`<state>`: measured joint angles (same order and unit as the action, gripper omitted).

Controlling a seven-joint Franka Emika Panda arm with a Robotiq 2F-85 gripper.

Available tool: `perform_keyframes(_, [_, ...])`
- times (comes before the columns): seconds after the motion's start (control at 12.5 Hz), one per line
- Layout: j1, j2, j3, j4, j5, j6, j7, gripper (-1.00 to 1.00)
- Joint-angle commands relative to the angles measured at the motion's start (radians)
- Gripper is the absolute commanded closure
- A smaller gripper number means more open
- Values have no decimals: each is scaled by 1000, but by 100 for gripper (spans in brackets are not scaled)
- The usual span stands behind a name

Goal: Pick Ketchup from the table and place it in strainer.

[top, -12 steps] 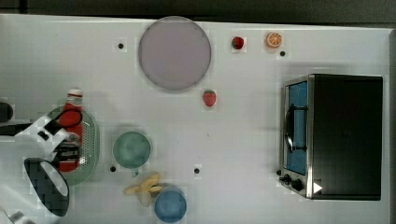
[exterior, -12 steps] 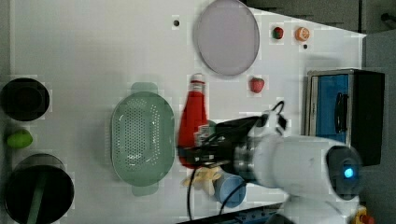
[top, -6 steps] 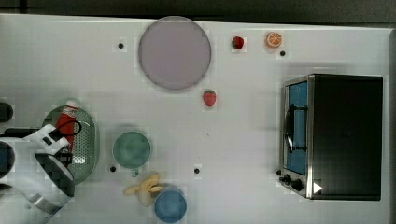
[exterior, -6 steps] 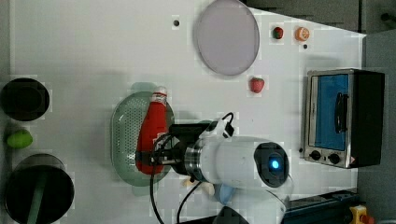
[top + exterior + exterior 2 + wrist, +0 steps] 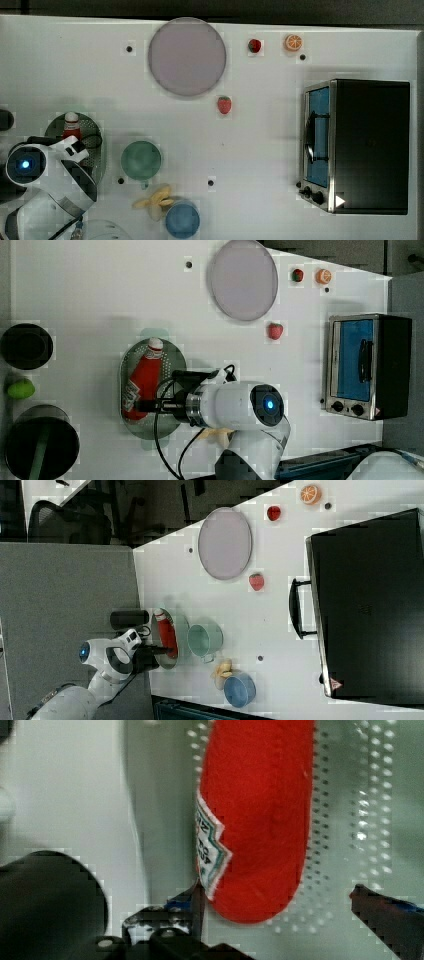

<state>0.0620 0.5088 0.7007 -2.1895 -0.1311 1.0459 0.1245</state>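
The red Ketchup (image 5: 142,382) bottle lies on its side inside the pale green strainer (image 5: 174,356), with its white cap at one end of the basket. The robot's gripper (image 5: 277,895) is spread wide around the bottle's bottom end, one finger touching the label side and the other well apart. The teal cup (image 5: 141,160), the blue cup (image 5: 182,219) and the big round plate (image 5: 186,56) on the table (image 5: 260,145) have nothing in them.

The Ketchup (image 5: 142,382) lies in the strainer (image 5: 176,360) near the table (image 5: 100,290) edge, beside the cup (image 5: 141,160).
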Motion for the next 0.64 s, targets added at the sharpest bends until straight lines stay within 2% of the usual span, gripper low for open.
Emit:
perform_keyframes(0.08, [-51, -208, 3, 26, 12, -64, 123, -100])
perform_keyframes(0.24, [-103, -341, 2, 34, 78, -186, 122, -100])
perform_keyframes(0.48, [-191, -507, -30, 83, 278, -466, 66, -100])
perform_keyframes(0.64, [-235, -588, -94, 143, 328, -659, -36, -100])
